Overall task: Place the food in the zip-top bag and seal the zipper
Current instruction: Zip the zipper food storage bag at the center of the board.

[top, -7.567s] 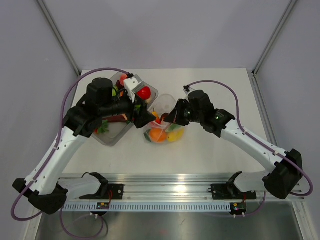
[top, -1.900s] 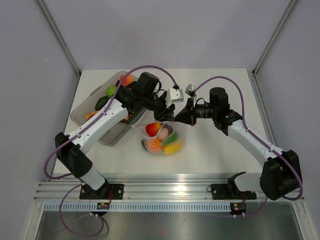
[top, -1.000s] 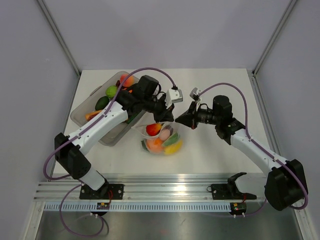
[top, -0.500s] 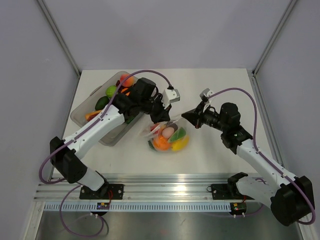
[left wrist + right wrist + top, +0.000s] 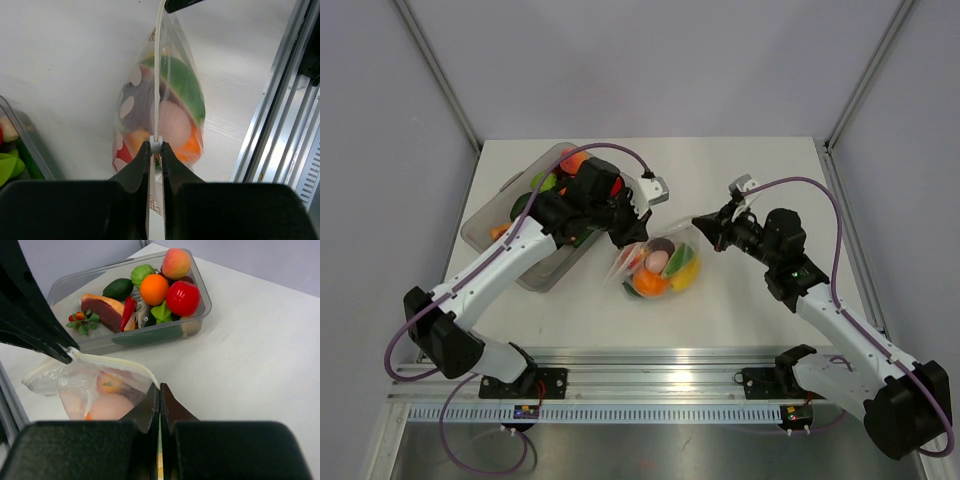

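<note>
While drawn taut between both tools, zip-top bag (image 5: 660, 270) is at mid-counter (image 5: 750, 170), holding food (image 5: 172, 125): orange, green, pink, yellow. Zipper (image 5: 158, 75) pinched at its slider by left tool (image 5: 156, 148), at one end by right tool (image 5: 159, 392). Clear tray (image 5: 200, 295) just left.

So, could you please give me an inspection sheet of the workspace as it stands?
Surface: white tabletop, no spills seen.
Job's things: floppy transparent zip-top bag holds glossy toy food; its thin whitish zipper strip is stretched between both grippers.
Clutter: rigid clear plastic tray of more toy food.
Grippers: left gripper shut on the zipper's slider, right gripper shut on the zipper strip.
Cables: purple cables arch above the table.
Surroundings: grey walls, aluminium rail.
</note>
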